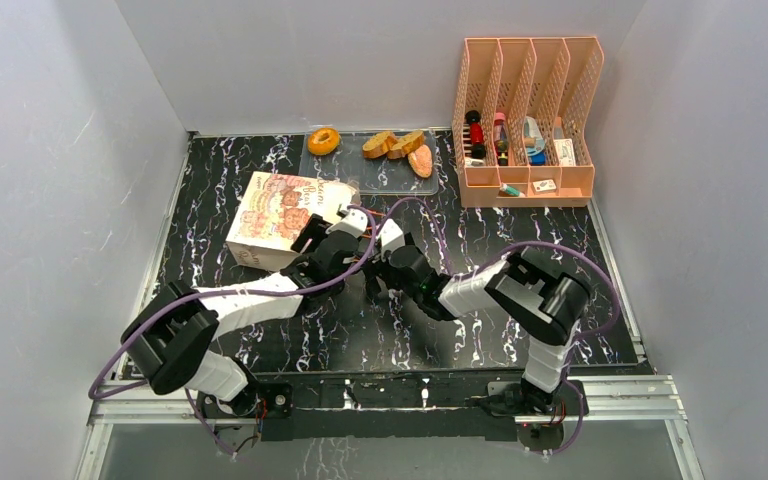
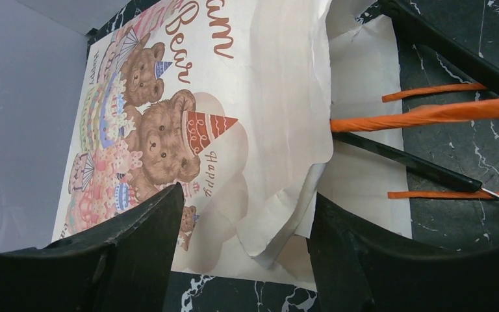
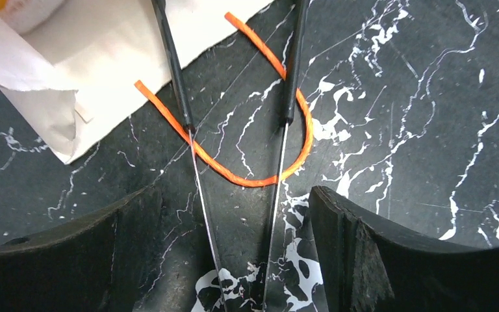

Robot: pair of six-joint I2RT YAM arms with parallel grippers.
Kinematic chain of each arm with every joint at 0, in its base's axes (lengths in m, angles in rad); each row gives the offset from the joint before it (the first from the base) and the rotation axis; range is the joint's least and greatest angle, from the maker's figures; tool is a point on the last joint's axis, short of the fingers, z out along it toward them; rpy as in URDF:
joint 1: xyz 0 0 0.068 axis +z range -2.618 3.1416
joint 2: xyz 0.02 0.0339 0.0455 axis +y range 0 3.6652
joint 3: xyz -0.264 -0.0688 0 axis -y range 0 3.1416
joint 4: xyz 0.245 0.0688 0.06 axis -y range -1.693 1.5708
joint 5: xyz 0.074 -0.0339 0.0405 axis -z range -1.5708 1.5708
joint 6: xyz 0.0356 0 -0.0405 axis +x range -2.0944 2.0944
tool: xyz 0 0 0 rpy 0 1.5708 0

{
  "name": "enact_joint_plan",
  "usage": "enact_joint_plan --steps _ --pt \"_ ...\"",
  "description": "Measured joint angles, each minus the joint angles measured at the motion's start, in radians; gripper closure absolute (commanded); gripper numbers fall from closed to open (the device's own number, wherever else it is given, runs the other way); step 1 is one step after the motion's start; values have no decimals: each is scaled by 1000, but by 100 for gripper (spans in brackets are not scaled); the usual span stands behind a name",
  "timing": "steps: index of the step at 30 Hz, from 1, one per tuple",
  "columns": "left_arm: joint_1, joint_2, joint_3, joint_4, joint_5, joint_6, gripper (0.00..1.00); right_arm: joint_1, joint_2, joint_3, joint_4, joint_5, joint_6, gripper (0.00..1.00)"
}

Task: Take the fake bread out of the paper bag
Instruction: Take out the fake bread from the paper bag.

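Looking down, I see the paper bag (image 1: 275, 215) lying on its side on the table (image 1: 520, 250). The bear picture faces up. Its open end points toward my arms, so I can reach in.

My left gripper (image 2: 247, 195) hangs just over the crinkled edge of that open end. Its fingers are spread apart and pinch nothing. My right gripper (image 3: 234, 195) is spread wide too, with nothing in it. It is low over the orange cord handle (image 3: 260, 179), which lies flat on the table.

Some fake bread (image 1: 323, 140), a doughnut and a few brown pieces, sits on the clear tray (image 1: 360, 170) at the back, right beside the bag. A bit of yellow shows in the bag's mouth. It may be more bread, but I cannot tell. I think one hand should lift the top flap so the other can reach inside.
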Motion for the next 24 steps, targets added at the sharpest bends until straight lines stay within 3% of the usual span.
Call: enact_joint_plan --steps 8,11,14,16,18,20,24 --pt "2 65 22 37 -19 21 24 -5 77 3 97 -2 -26 22" --pt "2 85 37 61 -27 37 23 -11 92 3 134 -5 -29 29" --pt "2 101 48 84 -29 48 21 -22 109 3 166 -16 -31 43" --pt "2 107 51 92 -28 51 19 -31 124 3 190 -34 -28 65" --pt "2 109 51 101 -29 54 17 -37 130 3 205 -45 -26 80" --pt "2 113 51 117 -32 56 15 -42 131 2 212 -47 -27 85" --pt "2 139 51 154 -35 69 15 -51 132 -1 220 -56 -22 85"
